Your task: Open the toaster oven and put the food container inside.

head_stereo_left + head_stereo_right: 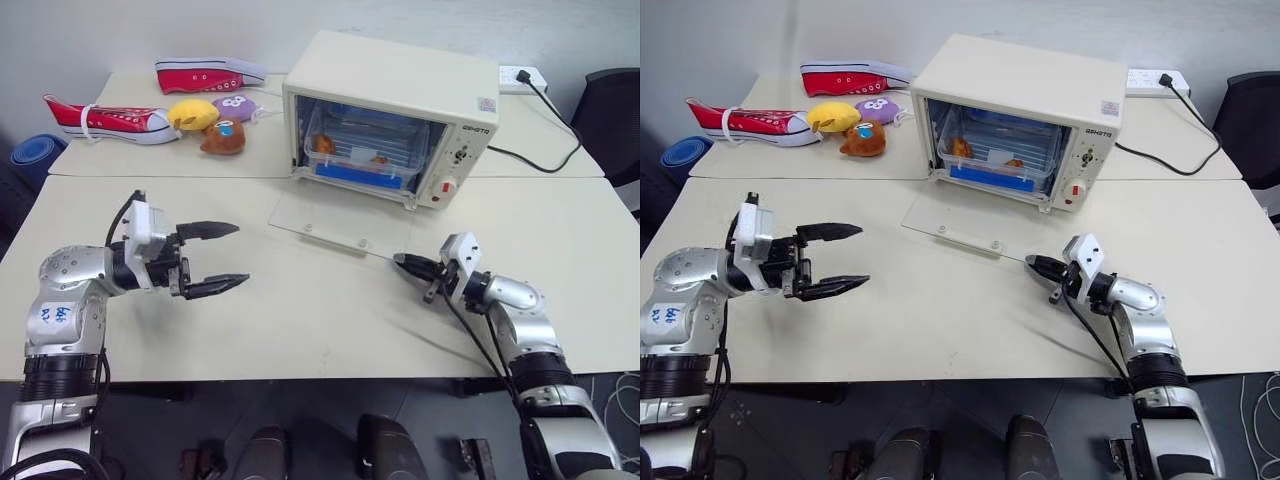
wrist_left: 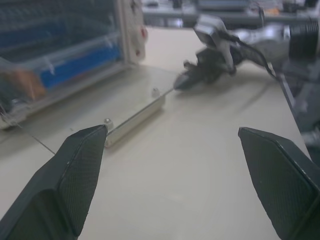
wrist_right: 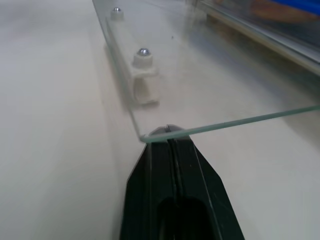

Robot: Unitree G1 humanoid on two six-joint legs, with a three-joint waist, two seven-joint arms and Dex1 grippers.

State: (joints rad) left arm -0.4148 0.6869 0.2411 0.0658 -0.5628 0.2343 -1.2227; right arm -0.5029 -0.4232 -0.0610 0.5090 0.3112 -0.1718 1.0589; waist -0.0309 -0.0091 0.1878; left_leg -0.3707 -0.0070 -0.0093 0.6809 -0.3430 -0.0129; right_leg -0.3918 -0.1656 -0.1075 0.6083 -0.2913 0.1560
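Seeing the food container [image 1: 362, 150] already inside the toaster oven [image 1: 395, 115] near the tabletop's far edge, I'd lift the door shut: left claw [image 1: 213, 258] spread empty, right claw [image 1: 404, 263] closed at the door's corner.

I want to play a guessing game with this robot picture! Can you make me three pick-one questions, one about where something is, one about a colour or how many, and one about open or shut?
1. Where is the food container?
A. on the table
B. inside the toaster oven
C. in a hand

2. How many red shoes lie behind?
A. two
B. one
C. four

3. How is the oven door?
A. shut
B. half open
C. folded down flat

Answers:
1 B, it sits on the rack inside.
2 A, one red shoe and another.
3 C, the glass lies on the table.
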